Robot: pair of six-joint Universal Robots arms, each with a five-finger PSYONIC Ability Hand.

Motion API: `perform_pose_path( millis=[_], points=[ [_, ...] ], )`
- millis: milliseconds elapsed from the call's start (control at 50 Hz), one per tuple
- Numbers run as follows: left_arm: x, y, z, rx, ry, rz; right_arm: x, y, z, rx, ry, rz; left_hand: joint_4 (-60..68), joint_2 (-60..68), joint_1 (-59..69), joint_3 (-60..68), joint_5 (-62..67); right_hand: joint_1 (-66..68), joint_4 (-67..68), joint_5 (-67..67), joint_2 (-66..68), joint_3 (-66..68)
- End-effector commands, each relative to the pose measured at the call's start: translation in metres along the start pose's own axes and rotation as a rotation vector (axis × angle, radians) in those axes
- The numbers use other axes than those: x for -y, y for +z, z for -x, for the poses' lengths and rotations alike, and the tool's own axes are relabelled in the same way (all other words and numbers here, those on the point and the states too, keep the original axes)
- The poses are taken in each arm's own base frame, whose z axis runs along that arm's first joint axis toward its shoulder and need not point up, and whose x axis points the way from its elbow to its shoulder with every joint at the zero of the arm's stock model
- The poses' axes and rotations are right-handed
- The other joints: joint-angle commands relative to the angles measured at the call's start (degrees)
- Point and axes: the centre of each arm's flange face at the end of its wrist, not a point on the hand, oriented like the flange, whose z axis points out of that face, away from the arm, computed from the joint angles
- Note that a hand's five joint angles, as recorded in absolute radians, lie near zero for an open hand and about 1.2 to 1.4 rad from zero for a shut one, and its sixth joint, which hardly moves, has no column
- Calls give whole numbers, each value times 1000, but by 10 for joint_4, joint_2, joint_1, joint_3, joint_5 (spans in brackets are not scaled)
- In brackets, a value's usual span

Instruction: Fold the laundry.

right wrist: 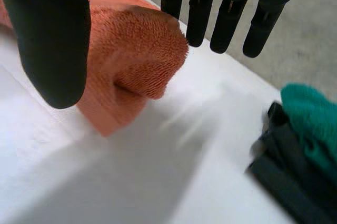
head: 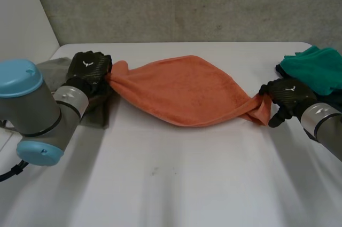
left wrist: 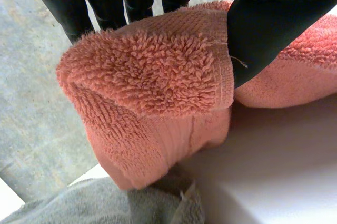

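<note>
One end of the orange towel (head: 181, 91), stretched across the table's (head: 176, 184) far half, is pinched firmly by the left hand (head: 88, 69), the right hand (head: 288, 94) open beside the other end; lay it flat.

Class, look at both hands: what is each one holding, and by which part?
Only the left hand holds the orange towel. The left hand pinches one end and the right hand is open beside the opposite, bunched end.
</note>
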Motion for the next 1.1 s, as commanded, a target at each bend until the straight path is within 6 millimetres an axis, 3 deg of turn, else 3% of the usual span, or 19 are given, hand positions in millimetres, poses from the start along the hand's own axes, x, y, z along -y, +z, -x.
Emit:
perform_pose_path(
  millis=[20, 140, 360, 440, 520, 640, 720, 780, 1100],
  points=[
    [10, -2, 2, 5, -36, -27, 6, -15, -5, -34, 218, 59, 111, 113, 140, 116, 147, -37, -27, -14, -33, -35],
    [10, -3, 2, 6, -37, -25, 20, -31, -19, -73, 317, 52, 111, 113, 140, 116, 147, -26, -16, -2, -21, -23],
    [8, -5, 2, 2, -45, -3, 92, -74, -34, -121, 314, -119, 111, 113, 140, 116, 147, -2, 8, 22, 2, 1],
    [9, -5, 2, 2, -51, -4, 94, -78, -32, -117, 321, -95, 111, 113, 140, 116, 147, -31, -21, -7, -26, -28],
    [10, -6, 2, 2, -71, -4, 74, -76, -25, -109, 343, -22, 111, 113, 140, 116, 147, -125, -115, -101, -120, -122],
    [11, -5, 5, 9, -93, -6, 21, -56, -14, -171, 345, 101, 111, 113, 140, 116, 147, -127, -117, -103, -122, -124],
    [11, -5, 6, 10, -94, -6, 1, -45, -2, -175, 289, 120, 111, 113, 140, 116, 147, -115, -105, -91, -111, -112],
    [10, -5, 6, 11, -94, -4, -9, -39, 7, -157, 195, 118, 111, 113, 140, 116, 147, -88, -78, -64, -84, -85],
    [10, -5, 7, 12, -96, 2, -30, -1, 0, -195, -131, 66, 111, 113, 140, 116, 147, 23, 33, 47, 27, 26]
  ],
)
